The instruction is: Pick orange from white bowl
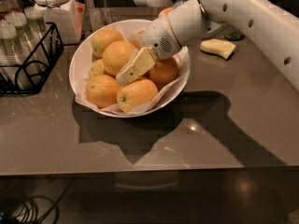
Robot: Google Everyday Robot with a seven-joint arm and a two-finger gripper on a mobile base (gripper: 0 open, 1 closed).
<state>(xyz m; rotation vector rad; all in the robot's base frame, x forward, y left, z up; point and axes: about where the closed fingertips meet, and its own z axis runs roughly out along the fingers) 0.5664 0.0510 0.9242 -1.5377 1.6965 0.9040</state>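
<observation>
Gripper: your gripper is down inside the white bowl, pointing toward the left edge of the desk and lying over the middle of the pile of fruit.
Gripper state: you cannot tell from this view how far open it is, nor whether it has hold of anything.
Orange: the orange sits in the middle of the bowl on its far-left side, just beside the gripper; whether the two touch cannot be made out.
Other fruit: smaller oranges lie around it (one at the near rim, one at the near-left, one toward the far edge, one under the wrist on the right).
Bowl: it stands left of centre on the desk, nearer the far edge, lined with crinkled white paper that shows over the near rim.
Arm: your white arm comes in from the far right corner and crosses over the bowl's right rim.
Left edge: a black wire rack holding glasses stands there, apart from the bowl.
Far left corner: a jar with a white lid.
Far edge, right of the bowl: a yellow sponge lies flat on the desk.
</observation>
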